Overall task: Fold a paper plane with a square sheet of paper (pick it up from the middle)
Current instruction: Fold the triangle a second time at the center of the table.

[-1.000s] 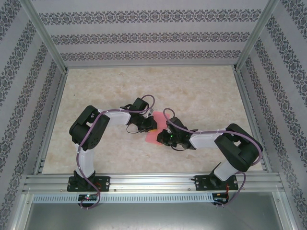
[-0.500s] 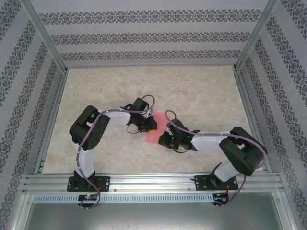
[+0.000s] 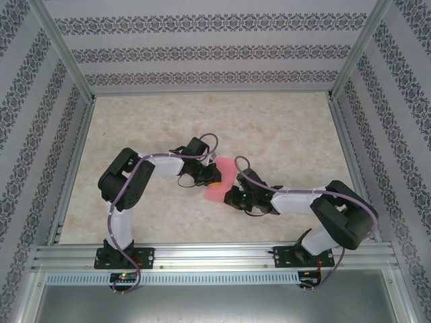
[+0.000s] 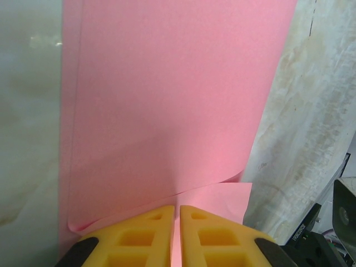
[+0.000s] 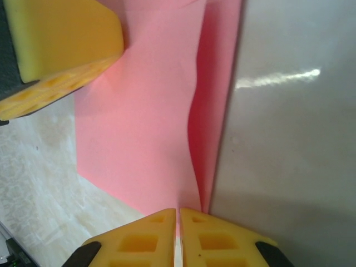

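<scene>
The left gripper (image 4: pixel 174 210) is sitting almost closed at the edge of the square sheet of paper (image 3: pixel 221 183). The right gripper (image 5: pixel 179 212) is just beside its raised fold.

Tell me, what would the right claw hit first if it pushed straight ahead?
The pink paper: its raised fold lies directly before the shut right gripper, seemingly already touching it, though depth is unclear.

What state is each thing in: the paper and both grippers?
paper: partly folded, lying on the table, one fold raised.
left gripper: almost shut, tips down on the paper's edge.
right gripper: shut beside the paper's raised fold.
</scene>
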